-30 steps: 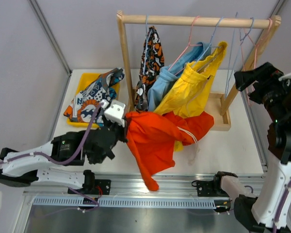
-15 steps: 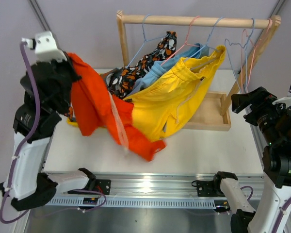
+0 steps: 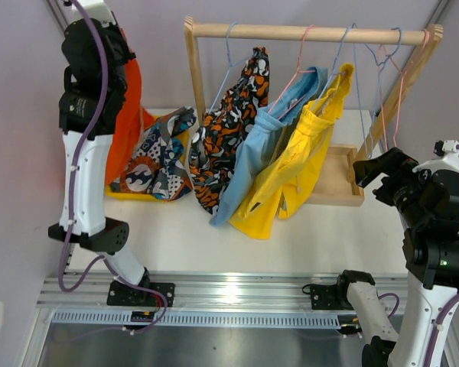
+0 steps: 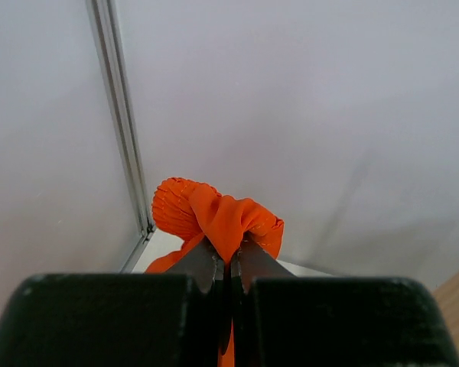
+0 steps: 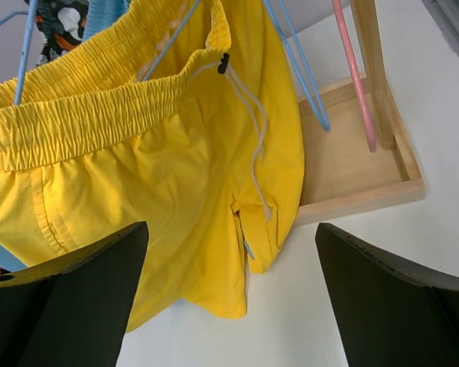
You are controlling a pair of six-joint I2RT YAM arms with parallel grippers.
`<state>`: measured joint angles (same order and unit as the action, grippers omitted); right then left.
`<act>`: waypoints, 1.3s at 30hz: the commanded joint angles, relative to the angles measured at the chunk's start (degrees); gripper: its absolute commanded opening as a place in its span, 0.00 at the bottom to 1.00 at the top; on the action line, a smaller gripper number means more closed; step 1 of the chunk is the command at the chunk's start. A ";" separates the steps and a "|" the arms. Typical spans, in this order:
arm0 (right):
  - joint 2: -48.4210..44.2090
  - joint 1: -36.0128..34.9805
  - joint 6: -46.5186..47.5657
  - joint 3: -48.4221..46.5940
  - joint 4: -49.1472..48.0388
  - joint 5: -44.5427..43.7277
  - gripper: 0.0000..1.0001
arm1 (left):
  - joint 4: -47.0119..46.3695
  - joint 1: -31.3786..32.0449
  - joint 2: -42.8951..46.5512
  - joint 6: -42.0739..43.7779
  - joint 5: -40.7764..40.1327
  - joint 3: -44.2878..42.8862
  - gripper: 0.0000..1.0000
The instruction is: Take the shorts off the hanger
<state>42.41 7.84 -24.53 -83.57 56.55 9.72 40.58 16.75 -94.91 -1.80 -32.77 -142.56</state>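
My left gripper [image 3: 121, 44] is raised high at the far left, shut on a bunched fold of the red-orange shorts [image 3: 126, 115]. In the left wrist view the jaws [image 4: 230, 264] pinch the orange fabric [image 4: 214, 218]. The black-orange-white shorts [image 3: 233, 130], light blue shorts [image 3: 260, 149] and yellow shorts [image 3: 294, 172] hang from hangers on the wooden rail [image 3: 306, 32]. The dark blue cartoon-print shorts [image 3: 157, 157] lie in a yellow bin [image 3: 134, 196]. My right gripper [image 3: 375, 172] is open and empty, right of the rack, facing the yellow shorts [image 5: 138, 168].
Empty blue and pink hangers [image 3: 384, 69] hang at the rail's right end; they also show in the right wrist view [image 5: 302, 76]. The rack's wooden base tray [image 5: 359, 164] sits on the white table. A grey wall and metal post [image 4: 122, 138] stand close behind my left gripper.
My left arm has swung up to the far left, pulling the red-orange shorts free of the rack. The three hung pairs have swung back to hang down. My right gripper shifted slightly left.
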 commanded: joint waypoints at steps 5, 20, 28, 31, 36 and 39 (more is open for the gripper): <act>-0.75 -0.63 1.42 2.53 -3.73 0.22 0.99 | -9.30 -5.50 -6.24 -3.90 10.44 -2.64 0.00; -3.56 -0.63 -1.83 -0.80 -9.87 6.08 0.99 | -14.48 -12.01 3.07 -19.55 13.35 54.23 0.84; -4.80 -0.45 -8.06 -1.24 -22.70 22.42 1.00 | -9.12 -10.52 13.77 -21.40 12.56 53.53 0.99; -1.03 -0.28 -11.67 -2.73 -27.89 24.91 0.99 | -5.87 -9.11 20.80 -20.43 10.98 53.00 0.99; 6.79 -0.45 -13.61 -7.13 -33.43 25.97 0.99 | -3.40 -5.77 34.76 -19.73 12.99 60.17 0.99; 12.59 -1.24 -14.05 -9.41 -35.72 25.27 0.98 | -3.22 -4.80 42.41 -19.47 15.36 66.32 0.99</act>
<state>50.41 7.35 -36.53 -90.70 26.57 33.50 34.50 11.16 -57.04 -21.10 -20.27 -82.67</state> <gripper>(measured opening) 0.990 0.993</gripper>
